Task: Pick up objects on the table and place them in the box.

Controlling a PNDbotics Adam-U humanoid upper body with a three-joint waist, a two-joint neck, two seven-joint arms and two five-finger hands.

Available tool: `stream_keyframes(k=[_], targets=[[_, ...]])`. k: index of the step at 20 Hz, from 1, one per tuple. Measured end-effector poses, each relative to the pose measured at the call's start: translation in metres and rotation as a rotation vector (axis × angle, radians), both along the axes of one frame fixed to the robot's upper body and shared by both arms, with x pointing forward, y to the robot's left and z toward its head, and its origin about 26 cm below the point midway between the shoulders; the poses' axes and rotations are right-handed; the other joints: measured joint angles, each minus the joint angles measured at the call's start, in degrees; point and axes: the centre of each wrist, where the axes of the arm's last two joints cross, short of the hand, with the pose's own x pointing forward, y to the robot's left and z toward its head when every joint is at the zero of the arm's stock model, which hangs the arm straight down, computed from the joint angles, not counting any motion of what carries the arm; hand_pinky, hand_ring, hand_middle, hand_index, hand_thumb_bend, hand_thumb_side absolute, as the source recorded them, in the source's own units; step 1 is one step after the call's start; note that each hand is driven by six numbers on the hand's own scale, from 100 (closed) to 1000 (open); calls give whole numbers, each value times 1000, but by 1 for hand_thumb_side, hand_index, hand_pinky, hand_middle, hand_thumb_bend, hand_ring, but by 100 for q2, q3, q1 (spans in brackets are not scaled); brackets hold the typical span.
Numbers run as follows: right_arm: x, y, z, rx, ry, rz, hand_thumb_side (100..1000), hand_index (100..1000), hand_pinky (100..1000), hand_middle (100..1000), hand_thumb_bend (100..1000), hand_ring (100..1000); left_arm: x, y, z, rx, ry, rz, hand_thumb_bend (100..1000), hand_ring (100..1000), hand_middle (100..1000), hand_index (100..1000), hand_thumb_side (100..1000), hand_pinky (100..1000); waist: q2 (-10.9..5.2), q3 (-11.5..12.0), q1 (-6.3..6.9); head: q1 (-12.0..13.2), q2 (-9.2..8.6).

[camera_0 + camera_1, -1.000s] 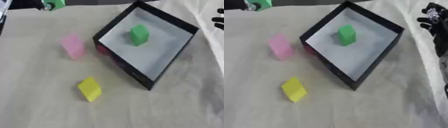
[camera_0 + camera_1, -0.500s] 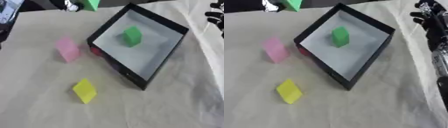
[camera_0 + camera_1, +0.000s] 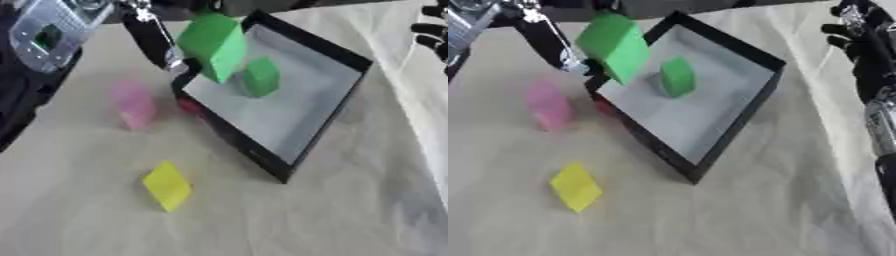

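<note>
Green and boxy, the large block [image 3: 213,44] hangs in the left hand [image 3: 156,35], whose dark fingers [image 3: 551,42] pinch it from the left side; the block sits over the far-left rim of the black box [image 3: 315,125], tilted, with a corner reaching inward. Just right of the held block, a smaller green block [image 3: 260,76] stands inside the box on its pale floor, which lies open to the right and toward the near corner. Below and left of the hand a pink block [image 3: 133,104] stands on the cloth-covered bench [image 3: 350,210], near the box's outer wall; a small red thing [image 3: 189,105] shows between them, mostly hidden and too blurred to name. Farther below the hand a yellow block [image 3: 166,185] lies apart, with bare cloth all round it. The right hand [image 3: 857,37] shows at the upper right edge, partly cut off, fingers loosely spread, holding nothing.
</note>
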Motion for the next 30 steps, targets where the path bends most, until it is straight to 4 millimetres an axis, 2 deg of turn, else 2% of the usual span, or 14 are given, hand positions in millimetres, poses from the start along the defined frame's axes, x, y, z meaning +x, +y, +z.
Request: stream_keyframes(k=[8,11,12,13,17,20,24,27,30], targets=[[1,3,4,4,-9,12,602,905,880,818,100,787,16,-21,-28,74,-38,-8,180,710,656,710,100,799,1,-89,0,127,-43],[2,6,4,6,-11,18,602,905,879,818,100,786,21,-25,-35,75,-58,-8,270,744,702,764,196,819,2,-109,0,167,-44],[2,6,4,8,-10,19,602,905,879,818,100,786,23,-26,-37,78,-61,-7,316,760,724,801,249,827,2,-113,0,180,-44],[2,6,4,9,-10,19,601,905,879,817,100,785,25,-26,-40,81,-64,-5,400,805,777,852,340,852,2,-113,0,185,-44],[2,6,4,9,-9,18,600,904,878,816,100,784,32,-22,-47,92,-69,31,536,839,825,900,455,873,3,-116,0,186,-43],[2,6,4,10,-9,18,602,904,878,814,100,783,36,-17,-51,84,-70,58,527,842,831,899,449,876,5,-117,0,186,-43],[2,6,4,11,-8,15,600,904,877,814,100,782,36,-9,-45,21,-76,68,424,827,809,874,401,873,6,-109,0,184,-36],[2,6,4,14,-9,10,600,904,877,813,100,782,36,16,-27,-85,-82,100,382,818,792,866,370,865,6,-62,0,174,-15],[1,5,2,17,-7,3,600,903,877,813,100,782,31,42,-8,-173,-88,116,393,824,812,874,408,867,4,-23,0,141,20]])
